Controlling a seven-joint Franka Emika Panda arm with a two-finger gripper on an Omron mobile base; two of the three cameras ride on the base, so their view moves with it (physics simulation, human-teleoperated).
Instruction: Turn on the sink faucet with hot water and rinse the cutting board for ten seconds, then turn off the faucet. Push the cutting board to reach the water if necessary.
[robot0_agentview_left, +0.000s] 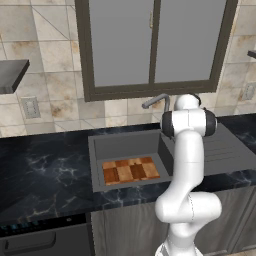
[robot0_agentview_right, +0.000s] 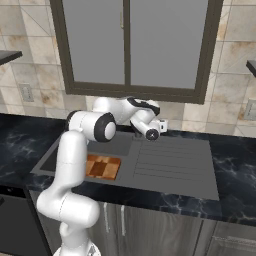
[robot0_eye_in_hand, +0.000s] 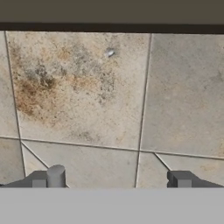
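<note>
While the hand (robot0_eye_in_hand: 116, 179) faces the tan wall tiles (robot0_eye_in_hand: 78, 87) with fingers spread wide and part of the faucet between them, the cutting board (robot0_agentview_left: 130, 170) lies flat in the sink (robot0_agentview_left: 125, 145), toward its front; the faucet (robot0_agentview_left: 159, 101) stands behind.

faucet (robot0_agentview_left: 156, 101): in the left base view the arm covers its stem and base; just the angled spout shows. Handle cannot be made out.
cutting board (robot0_agentview_right: 102, 166): in the right base view the arm hides its left part.
sink (robot0_agentview_left: 125, 147): the arm covers part of its drainboard in the left base view.
hand (robot0_eye_in_hand: 116, 178): in the hand view two fingertips show, set wide apart with part of the faucet between them, facing wall tile.
tabletop (robot0_agentview_left: 45, 175): cut off by the left edge.
</note>
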